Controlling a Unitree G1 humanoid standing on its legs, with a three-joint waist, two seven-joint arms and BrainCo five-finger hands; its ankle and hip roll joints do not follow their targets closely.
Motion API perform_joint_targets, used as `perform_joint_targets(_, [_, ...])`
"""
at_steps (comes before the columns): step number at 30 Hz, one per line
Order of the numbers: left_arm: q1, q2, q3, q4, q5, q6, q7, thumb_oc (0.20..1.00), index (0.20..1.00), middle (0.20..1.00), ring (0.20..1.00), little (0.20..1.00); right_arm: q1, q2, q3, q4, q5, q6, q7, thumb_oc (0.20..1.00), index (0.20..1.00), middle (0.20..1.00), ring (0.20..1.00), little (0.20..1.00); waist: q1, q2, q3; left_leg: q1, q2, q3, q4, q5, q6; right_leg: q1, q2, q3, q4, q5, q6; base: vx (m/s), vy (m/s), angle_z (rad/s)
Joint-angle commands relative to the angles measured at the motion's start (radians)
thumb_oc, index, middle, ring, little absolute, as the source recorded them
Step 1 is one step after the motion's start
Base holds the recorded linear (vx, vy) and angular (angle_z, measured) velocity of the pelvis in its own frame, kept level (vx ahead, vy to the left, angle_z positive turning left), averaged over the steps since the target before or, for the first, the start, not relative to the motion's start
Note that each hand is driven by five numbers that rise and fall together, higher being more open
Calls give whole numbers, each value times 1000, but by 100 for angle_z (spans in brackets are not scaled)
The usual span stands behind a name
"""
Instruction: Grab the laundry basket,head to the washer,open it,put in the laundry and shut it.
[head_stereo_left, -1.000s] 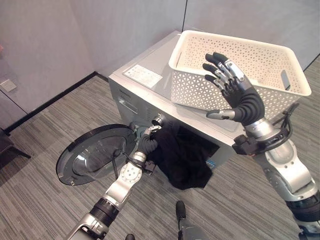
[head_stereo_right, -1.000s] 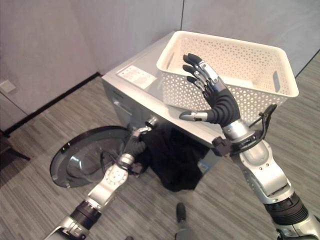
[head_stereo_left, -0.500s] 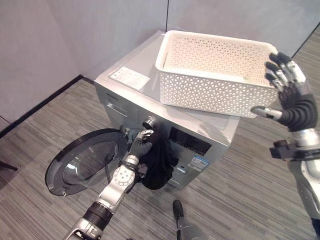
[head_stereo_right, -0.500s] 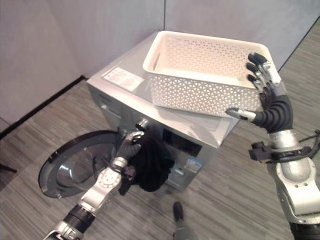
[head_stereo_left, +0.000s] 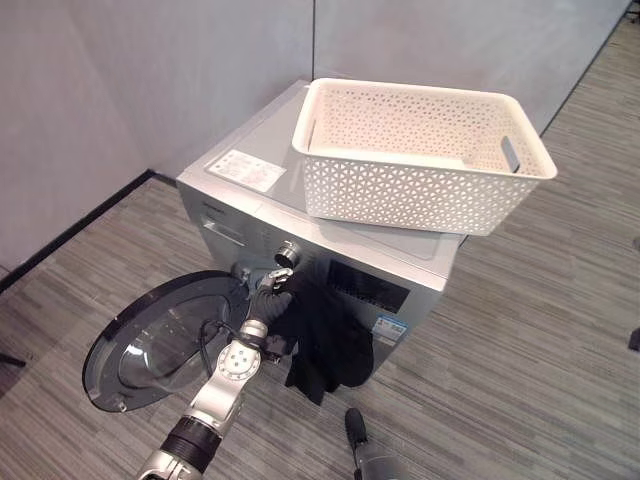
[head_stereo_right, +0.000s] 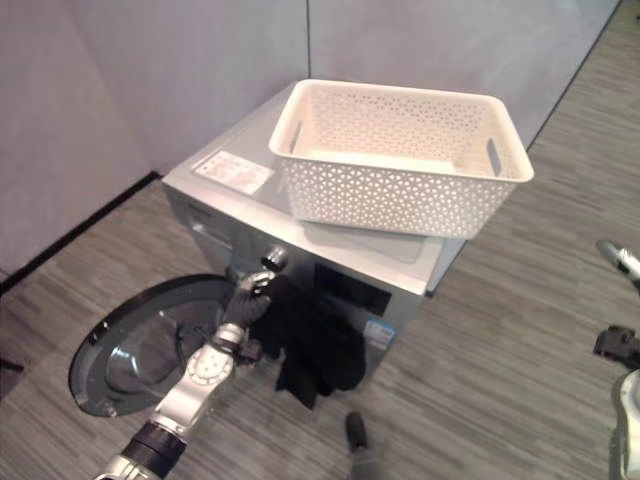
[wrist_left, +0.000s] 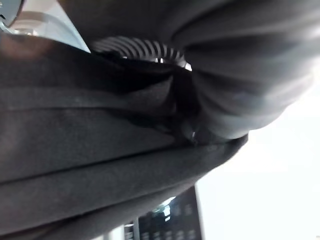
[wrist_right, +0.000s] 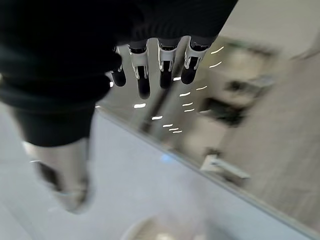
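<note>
The white perforated laundry basket (head_stereo_left: 420, 150) stands on top of the silver washer (head_stereo_left: 240, 170), and no laundry shows inside it. The washer's round door (head_stereo_left: 160, 340) hangs open at the lower left. A bundle of black laundry (head_stereo_left: 325, 340) hangs from my left hand in front of the washer. My left hand (head_stereo_left: 270, 298) is at the opening's left edge, holding the cloth; dark cloth (wrist_left: 100, 150) covers its wrist view. My right hand (wrist_right: 142, 75) is held out over the floor far to the right (head_stereo_right: 618, 257), fingers straight, holding nothing.
Grey partition walls (head_stereo_left: 150, 70) stand close behind the washer. Striped grey carpet (head_stereo_left: 530, 330) lies all around, with room to the right of the washer. The open door takes up the floor at the lower left.
My right hand has swung away from the basket's right end to the far right edge. The view has shifted. The black laundry hangs a little lower from my left hand than half a second ago.
</note>
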Motion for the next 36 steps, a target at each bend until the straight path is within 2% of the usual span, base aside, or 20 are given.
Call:
perform_joint_targets(1, [-82,14,19,-18,-25,-87,-5,200,200,200,200,200,-20,-67,-41,-66,-31,-56,-29,1000,1000,1000,1000,1000,7,-47,14,34,48,0,6,-15,-9,112,-38,-6,5,-127,90,0,0,0])
perform_joint_targets(6, [-82,14,19,-18,-25,-87,-5,200,200,200,200,200,-20,-67,-41,-66,-31,-56,-29,1000,1000,1000,1000,1000,7,-47,14,34,48,0,6,-15,-9,112,-38,-6,5,-127,90,0,0,1])
perform_joint_targets(7, [-87,-2,16,0,-50,-83,-9,200,200,200,200,200,11,-35,-30,-12,-37,-36,-32,1000,1000,1000,1000,1000,-2,-46,21,36,46,5,6,-9,-10,109,-37,-2,7,-121,90,0,0,0])
perform_joint_targets(9, [-87,-2,15,1,-51,-84,-9,200,200,200,200,200,11,-35,-30,-11,-37,-38,-32,1000,1000,1000,1000,1000,0,-45,18,38,46,6,6,-15,-9,111,-37,-2,5,-126,92,0,0,0])
perform_joint_targets(13, [-79,-32,-4,25,-101,-76,-37,200,200,200,200,200,69,24,61,91,-32,9,19,1000,1000,1000,1000,1000,-10,-42,30,44,43,20,6,-15,-9,105,-36,1,5,-122,94,-10,-17,-4])
perform_joint_targets(14, [-77,-41,-18,28,-114,-71,-52,200,200,200,200,200,89,40,94,136,-60,36,34,1000,1000,1000,1000,1000,-10,-39,35,44,41,20,6,-13,-9,105,-38,-1,5,-122,94,-9,-51,-13])
perform_joint_targets(16, [-66,-55,-60,29,-163,-68,-80,200,200,200,200,200,85,84,220,358,-87,78,58,1000,1000,1000,1000,1000,1,-30,50,42,37,15,6,-6,-10,112,-46,-13,5,-124,89,1,-49,-8])
perform_joint_targets(18, [-64,-56,-63,32,-173,-70,-84,200,200,200,200,200,73,85,251,420,-92,75,62,1000,1000,1000,1000,1000,0,-30,53,41,37,12,6,-4,-11,115,-47,-16,4,-125,88,-5,-10,2])
perform_joint_targets(19, [-68,-65,-72,40,-199,-67,-93,200,200,200,200,200,44,95,304,534,-83,94,73,1000,1000,1000,1000,1000,11,-31,59,37,36,8,6,1,-12,118,-49,-21,3,-126,85,0,0,0])
perform_joint_targets(22, [-72,-71,-77,54,-210,-60,-103,200,200,200,200,200,18,114,375,674,-86,107,110,1000,1000,1000,1000,1000,22,-31,64,30,36,-1,6,7,-13,122,-53,-33,1,-129,81,-3,-16,2])
perform_joint_targets(36, [-72,-71,-76,54,-210,-60,-104,200,200,200,200,200,17,114,375,675,-86,107,110,1000,1000,1000,1000,1000,21,-31,64,30,36,-1,6,7,-13,123,-53,-33,1,-129,81,0,-1,3])
